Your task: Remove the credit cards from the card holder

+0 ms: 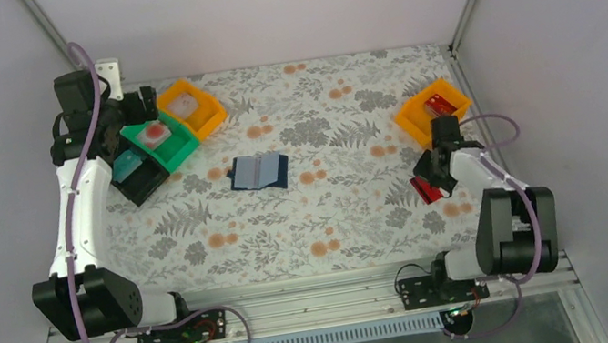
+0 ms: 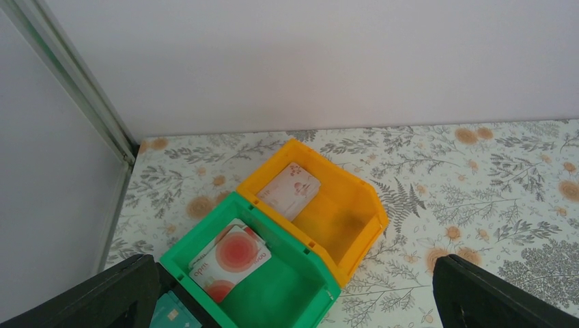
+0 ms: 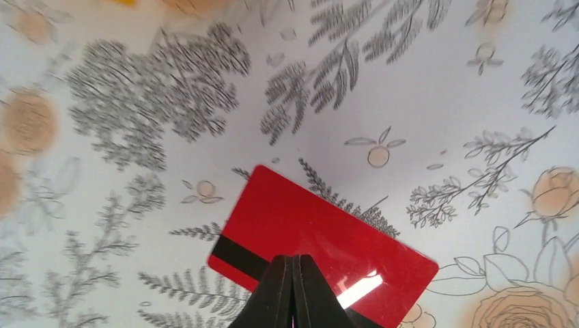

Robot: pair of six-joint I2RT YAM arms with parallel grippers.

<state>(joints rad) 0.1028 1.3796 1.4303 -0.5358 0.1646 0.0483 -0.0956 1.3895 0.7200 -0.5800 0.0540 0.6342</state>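
The card holder [image 1: 258, 172] lies open on the flowered table, its light blue pockets up. My right gripper [image 1: 431, 181] is shut and empty just above a red credit card [image 3: 321, 236] with a black stripe that lies on the table, right of the holder; its fingertips [image 3: 281, 280] are over the card's face. My left gripper [image 1: 138, 106] is open and empty over the bins at the far left. A pale card with red circles [image 2: 229, 263] lies in the green bin [image 2: 300, 290]. Another pale card [image 2: 290, 188] lies in the orange bin [image 2: 341, 219].
A black bin [image 1: 135, 172] in front of the green one holds a teal card [image 2: 174, 316]. A second orange bin [image 1: 431, 108] at the far right holds a red card. White walls and a metal frame close the table on three sides.
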